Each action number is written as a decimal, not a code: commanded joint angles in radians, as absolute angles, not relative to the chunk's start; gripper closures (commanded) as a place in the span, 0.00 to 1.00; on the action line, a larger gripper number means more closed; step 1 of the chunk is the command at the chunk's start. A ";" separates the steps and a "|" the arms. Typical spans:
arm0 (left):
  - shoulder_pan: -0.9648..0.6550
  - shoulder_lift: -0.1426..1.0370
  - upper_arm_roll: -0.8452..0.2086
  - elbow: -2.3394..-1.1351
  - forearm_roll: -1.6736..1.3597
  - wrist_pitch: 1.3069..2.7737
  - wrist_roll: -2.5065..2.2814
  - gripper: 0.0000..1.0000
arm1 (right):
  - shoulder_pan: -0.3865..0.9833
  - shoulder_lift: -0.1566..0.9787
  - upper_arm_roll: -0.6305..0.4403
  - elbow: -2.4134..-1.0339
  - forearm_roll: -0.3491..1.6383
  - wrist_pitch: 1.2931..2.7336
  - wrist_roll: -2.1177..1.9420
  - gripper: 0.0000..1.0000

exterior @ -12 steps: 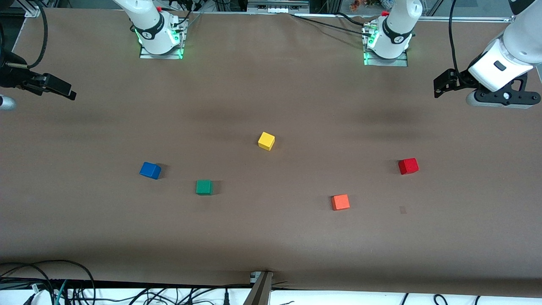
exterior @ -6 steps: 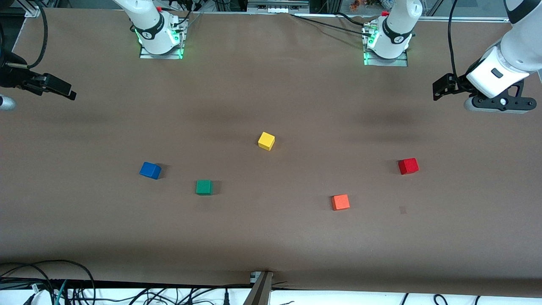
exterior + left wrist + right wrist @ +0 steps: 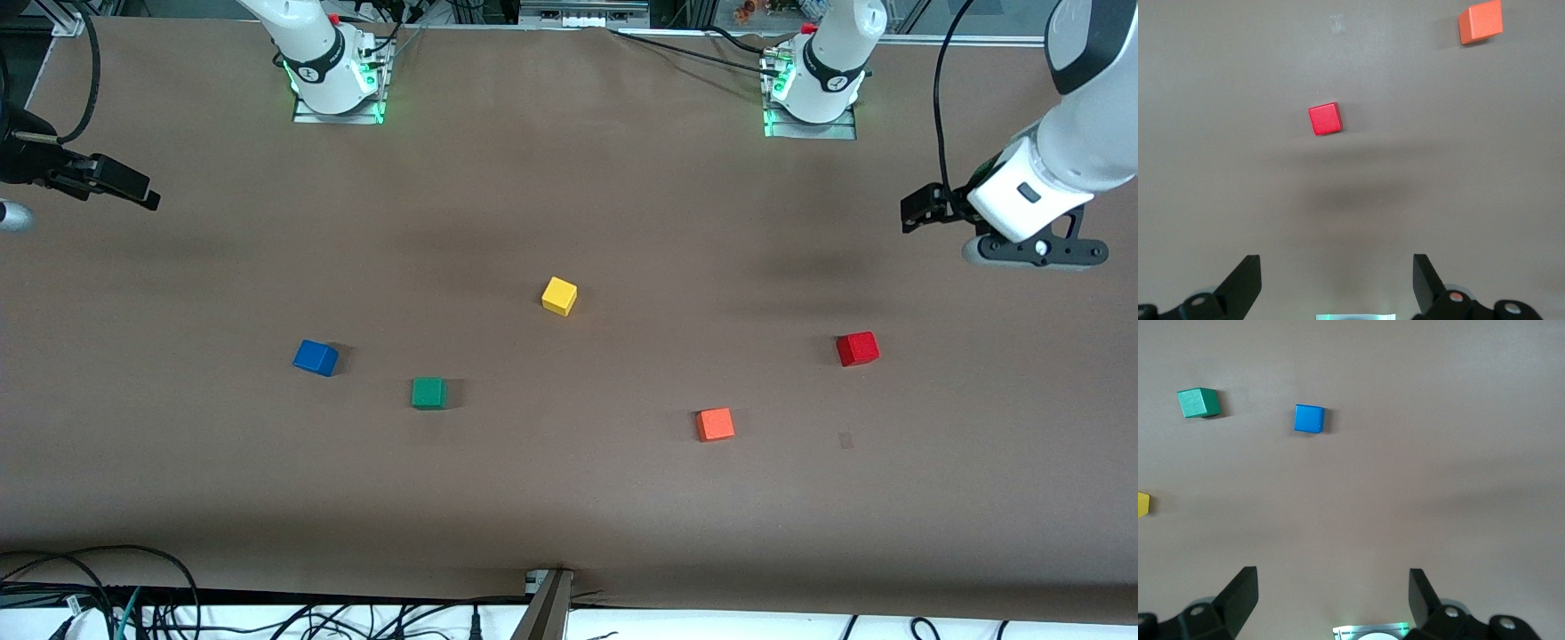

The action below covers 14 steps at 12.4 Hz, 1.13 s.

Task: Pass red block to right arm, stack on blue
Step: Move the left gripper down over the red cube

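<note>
The red block (image 3: 857, 348) sits on the brown table toward the left arm's end; it also shows in the left wrist view (image 3: 1325, 119). My left gripper (image 3: 1036, 252) hangs in the air over bare table beside the red block, well apart from it, open and empty (image 3: 1337, 273). The blue cube (image 3: 315, 357) sits toward the right arm's end and shows in the right wrist view (image 3: 1309, 419). My right gripper (image 3: 116, 182) waits at the table's edge at the right arm's end, open and empty (image 3: 1331, 587).
A green cube (image 3: 428, 392) lies beside the blue cube, nearer the front camera. A yellow cube (image 3: 559, 295) sits mid-table. An orange cube (image 3: 715, 424) lies nearer the front camera than the red block. Cables run along the table's front edge.
My left arm has swung its gripper a little toward the red block. The right arm and all cubes have not moved.
</note>
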<state>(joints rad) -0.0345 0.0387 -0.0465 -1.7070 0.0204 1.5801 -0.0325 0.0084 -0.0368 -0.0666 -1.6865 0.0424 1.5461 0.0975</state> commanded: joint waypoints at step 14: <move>0.026 0.327 -0.052 -1.687 0.047 1.648 -0.032 0.00 | 0.009 -0.032 -0.071 -1.667 0.057 1.529 0.083 0.00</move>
